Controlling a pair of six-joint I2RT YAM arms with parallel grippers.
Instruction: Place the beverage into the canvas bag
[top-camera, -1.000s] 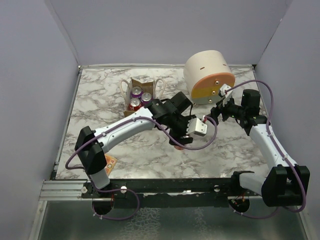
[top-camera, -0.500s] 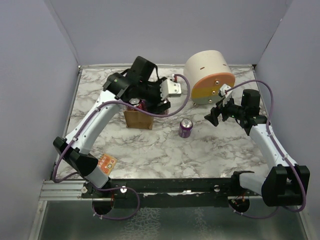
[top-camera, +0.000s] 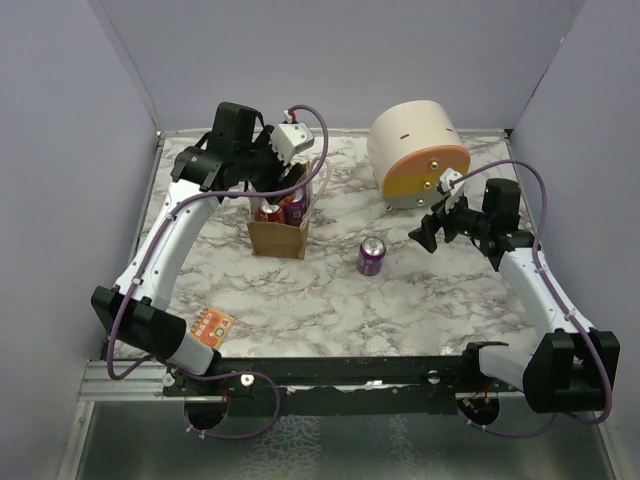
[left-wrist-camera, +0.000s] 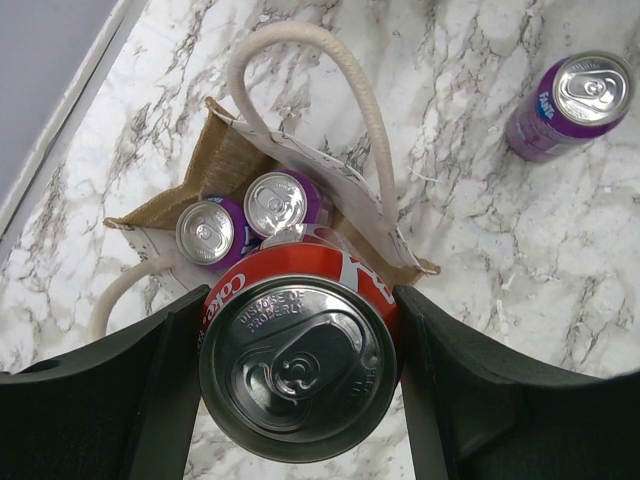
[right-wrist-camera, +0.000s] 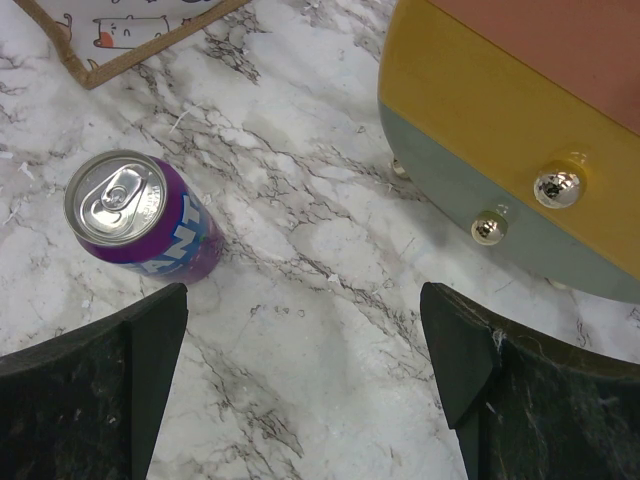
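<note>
One red can, partly covering canvas bag

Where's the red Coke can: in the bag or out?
Out: red can sits clamped in the left claw, hanging over the open canvas bag.

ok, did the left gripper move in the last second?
Yes. The left gripper went from in front of the cream cylinder leftward and farther back; it now holds a red can over the canvas bag.

Partly hidden: canvas bag interior, behind red can; cylinder cropped at edge.
</note>
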